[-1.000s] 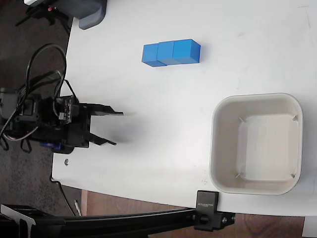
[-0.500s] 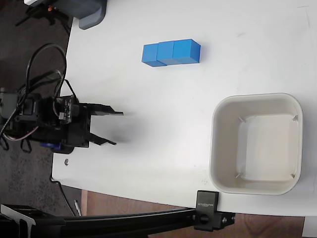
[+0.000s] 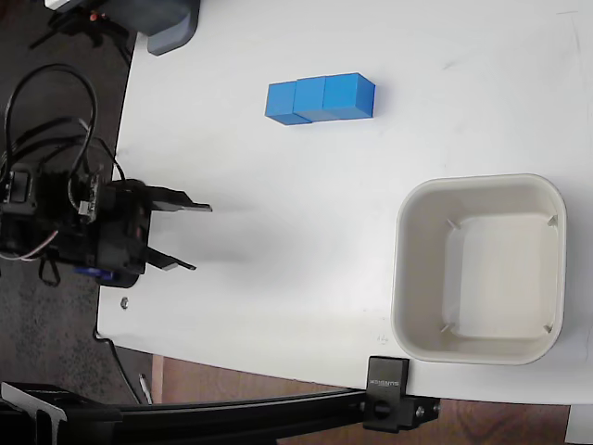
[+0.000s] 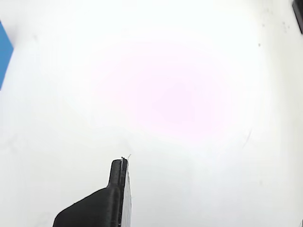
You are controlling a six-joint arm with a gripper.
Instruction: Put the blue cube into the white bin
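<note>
Three blue cubes (image 3: 320, 98) lie touching in a row at the upper middle of the white table in the fixed view. The white bin (image 3: 400, 278) stands at the right, with nothing inside it. My gripper (image 3: 200, 238) hangs over the table's left edge, open and holding nothing. It is far left of the bin and well below-left of the cubes. In the wrist view one black finger (image 4: 117, 187) shows at the bottom, and a sliver of a blue cube (image 4: 4, 49) shows at the left edge.
A grey device (image 3: 171, 23) sits at the table's top-left corner. A black clamp (image 3: 387, 406) on a bar grips the bottom edge below the bin. The arm's cables (image 3: 51, 102) loop off the table at left.
The gripper and arm have drawn back a little to the left, toward the table's edge, still open. Cubes and bin have not moved.
</note>
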